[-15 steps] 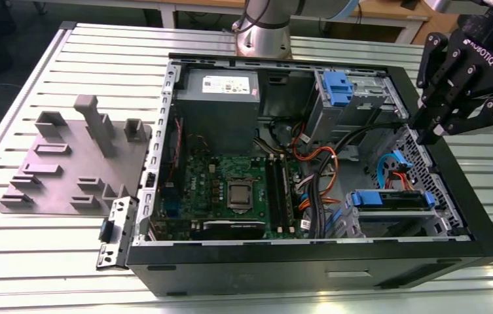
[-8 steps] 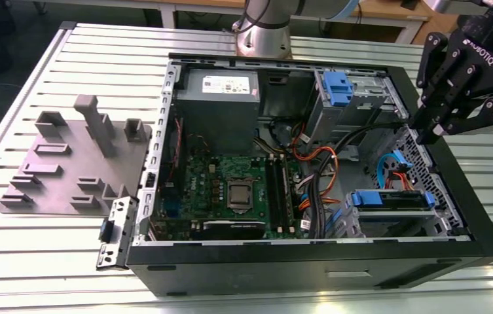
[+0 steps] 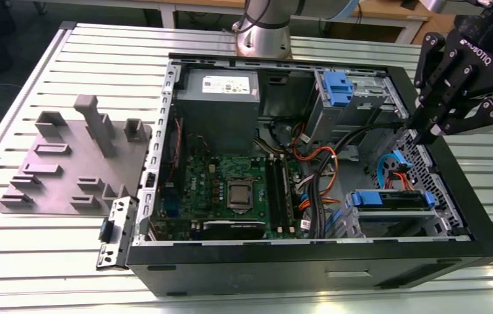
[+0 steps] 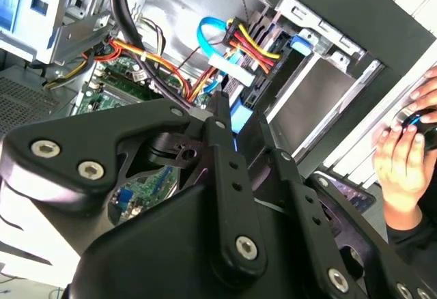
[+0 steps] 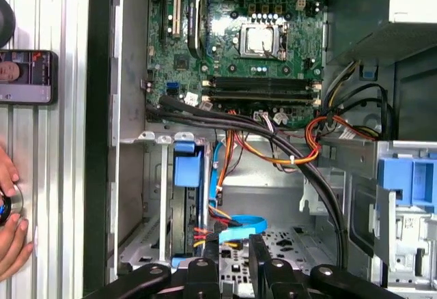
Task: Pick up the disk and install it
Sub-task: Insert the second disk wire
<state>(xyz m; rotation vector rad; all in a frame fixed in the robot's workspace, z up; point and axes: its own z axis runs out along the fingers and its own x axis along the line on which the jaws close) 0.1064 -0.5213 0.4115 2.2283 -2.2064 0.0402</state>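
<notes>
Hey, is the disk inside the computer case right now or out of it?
Inside. The disk sits in a drive bay at a corner of the open case, its blue rail showing.

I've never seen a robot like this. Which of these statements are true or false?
1. The computer case lies open, its circuit board showing. True.
2. The claw is carrying the disk. False: the disk sits in a bay inside the case.
3. The grey slotted holder is inside the case. False: it lies on the table beside it.
4. A person's hand is near the case. True.
</notes>
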